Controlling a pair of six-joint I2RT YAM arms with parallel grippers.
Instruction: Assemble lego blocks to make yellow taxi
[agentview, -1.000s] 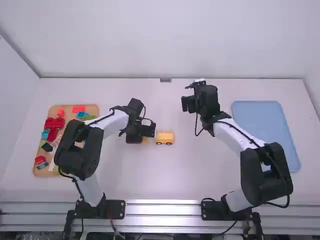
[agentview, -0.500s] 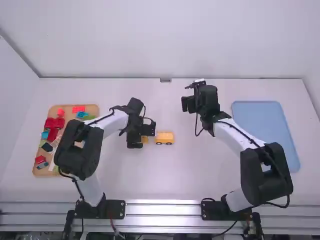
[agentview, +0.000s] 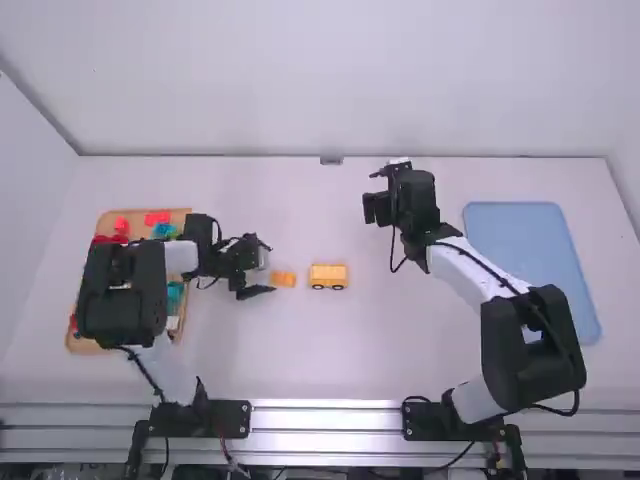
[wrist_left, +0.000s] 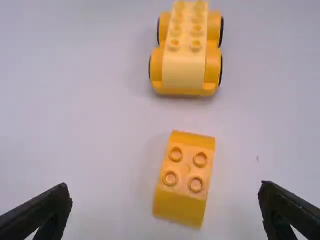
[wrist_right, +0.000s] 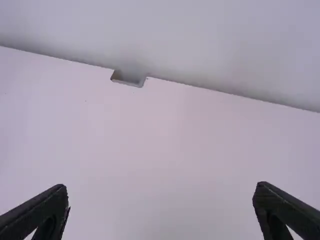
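The taxi was part built: you had a low, yellow-orange, wheeled plastic base (wrist_left: 213, 67) with a long, pale yellow, studded plastic block (wrist_left: 183, 72) seated on top. The short, orange-yellow plastic block with four studs (wrist_left: 181, 206) lay loose, so fitting it on the taxi's top was likely your remaining join; whether more parts were due, you could not tell. The light brown tray (agentview: 88, 346) of other blocks was at nine o'clock, the blue tray (agentview: 530, 270) at three.

Seen from above, the part-built taxi stood near the table's middle, wheels down and studs up, its long axis running nine to three o'clock. You could not tell its front from its rear. The loose block lay at its nine o'clock, apart, studs up, its longer side nearly in line but slightly skewed.

Your left gripper (wrist_left: 164, 192) was wide open and empty, its fingers spread astride the loose block without touching. Your right gripper (wrist_right: 161, 192) was also wide open and empty, at one o'clock from the taxi.
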